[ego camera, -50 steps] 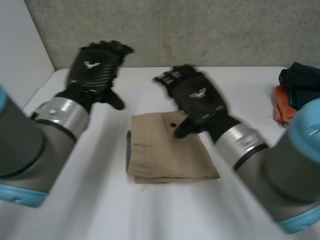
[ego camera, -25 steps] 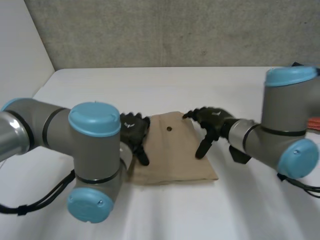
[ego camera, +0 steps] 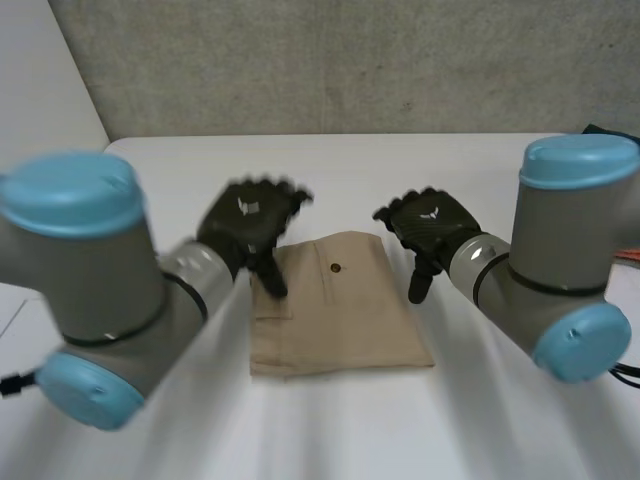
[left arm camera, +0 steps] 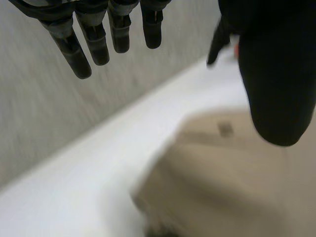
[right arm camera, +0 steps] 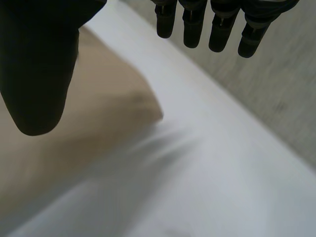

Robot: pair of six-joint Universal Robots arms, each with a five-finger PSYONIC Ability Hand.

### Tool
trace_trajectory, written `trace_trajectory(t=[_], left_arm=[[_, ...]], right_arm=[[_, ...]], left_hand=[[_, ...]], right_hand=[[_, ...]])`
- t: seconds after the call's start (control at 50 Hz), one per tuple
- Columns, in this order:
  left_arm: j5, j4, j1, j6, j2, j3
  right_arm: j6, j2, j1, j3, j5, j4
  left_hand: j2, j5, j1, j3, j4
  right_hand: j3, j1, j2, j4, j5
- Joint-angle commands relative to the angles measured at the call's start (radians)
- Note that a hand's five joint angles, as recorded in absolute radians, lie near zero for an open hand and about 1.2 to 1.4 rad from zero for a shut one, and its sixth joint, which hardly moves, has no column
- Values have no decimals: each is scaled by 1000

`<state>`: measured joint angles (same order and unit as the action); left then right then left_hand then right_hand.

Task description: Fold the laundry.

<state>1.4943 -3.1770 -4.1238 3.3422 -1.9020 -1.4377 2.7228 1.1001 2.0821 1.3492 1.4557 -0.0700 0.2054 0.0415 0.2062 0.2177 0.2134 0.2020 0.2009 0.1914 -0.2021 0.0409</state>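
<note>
A folded tan garment (ego camera: 338, 310) with a small dark button lies flat in the middle of the white table (ego camera: 480, 420). My left hand (ego camera: 250, 225) hovers over its far left corner, fingers straight, open and empty. My right hand (ego camera: 428, 228) hangs just off the garment's far right corner, also open and holding nothing. In the left wrist view the garment (left arm camera: 222, 173) lies below the straight fingers (left arm camera: 94, 44) and the thumb. In the right wrist view the garment's corner (right arm camera: 98, 113) sits under the thumb (right arm camera: 39, 64), apart from it.
A grey wall (ego camera: 350, 60) stands behind the table's far edge. A sliver of orange and dark cloth (ego camera: 628, 245) shows at the table's right edge behind my right arm. Bare table surrounds the garment.
Both hands dropped down to the garment's sides half a second ago and have since lifted and drawn back toward its far corners. The garment lies neater than before and slightly nearer the front.
</note>
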Motion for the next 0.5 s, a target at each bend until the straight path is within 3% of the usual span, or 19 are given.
trace_trajectory(t=[0.02, 0.12, 0.2, 0.34, 0.5], left_arm=[[-208, -8, -61, -7, 101, 68], [-432, 47, -66, -50, 118, 105], [-560, 75, -70, -75, 123, 108], [-608, 78, -69, -81, 123, 105], [-608, 78, -66, -83, 120, 89]], right_arm=[[-35, 141, 111, 260, 55, 189], [-31, 124, 208, 416, 71, 312], [-26, 48, 257, 478, 107, 476], [-41, -97, 268, 469, 198, 706], [-94, -207, 260, 371, 218, 805]], left_hand=[[-27, -38, -28, -39, -35], [-27, -38, -28, -39, -35], [-24, -35, -25, -37, -32], [-12, -23, -13, -25, -20], [-10, -20, -10, -22, -18]], right_hand=[[-27, -26, -17, 28, -41], [-27, -26, -17, 28, -41], [-27, -26, -17, 28, -41], [-27, -26, -17, 28, -41], [-27, -26, -17, 28, -41]])
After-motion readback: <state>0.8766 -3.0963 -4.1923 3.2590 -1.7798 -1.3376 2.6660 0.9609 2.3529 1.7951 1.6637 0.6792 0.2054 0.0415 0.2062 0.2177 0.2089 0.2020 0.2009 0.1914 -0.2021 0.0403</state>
